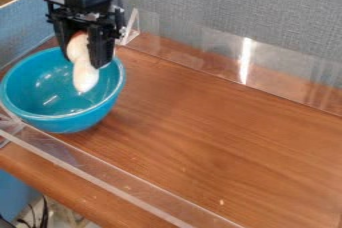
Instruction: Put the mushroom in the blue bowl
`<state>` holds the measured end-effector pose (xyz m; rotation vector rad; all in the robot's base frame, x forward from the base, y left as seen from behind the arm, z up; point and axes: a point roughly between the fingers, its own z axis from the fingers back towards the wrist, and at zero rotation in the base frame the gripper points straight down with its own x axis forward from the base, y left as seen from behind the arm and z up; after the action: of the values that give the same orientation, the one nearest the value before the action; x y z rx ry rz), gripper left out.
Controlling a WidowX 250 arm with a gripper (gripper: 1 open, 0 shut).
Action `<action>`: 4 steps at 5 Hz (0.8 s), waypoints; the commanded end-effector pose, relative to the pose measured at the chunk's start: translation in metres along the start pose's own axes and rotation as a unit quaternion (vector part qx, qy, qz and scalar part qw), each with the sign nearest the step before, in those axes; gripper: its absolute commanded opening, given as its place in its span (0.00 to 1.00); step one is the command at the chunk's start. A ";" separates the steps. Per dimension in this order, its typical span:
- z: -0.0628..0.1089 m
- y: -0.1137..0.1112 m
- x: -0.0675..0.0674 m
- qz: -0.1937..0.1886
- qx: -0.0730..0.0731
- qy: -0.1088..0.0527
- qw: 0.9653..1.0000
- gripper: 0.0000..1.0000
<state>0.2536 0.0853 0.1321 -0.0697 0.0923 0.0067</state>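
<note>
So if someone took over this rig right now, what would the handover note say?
Gripper: shut on the mushroom, pointing down above the blue bowl.
Mushroom: hanging from the gripper over the bowl's opening, not yet resting inside.
Blue bowl: at the left end of the wooden table, nothing visible in it.
Done: pickup and carry to the bowl.
Left: lower slightly if needed, open the gripper, withdraw.
</note>
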 end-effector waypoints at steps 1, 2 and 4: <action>0.012 0.013 0.003 -0.004 0.008 -0.015 1.000 0.00; 0.016 0.021 0.006 -0.017 0.010 -0.012 1.000 0.00; 0.017 0.036 0.001 0.063 0.002 -0.020 0.998 0.00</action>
<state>0.2513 0.1171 0.1317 -0.0811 0.1125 0.1233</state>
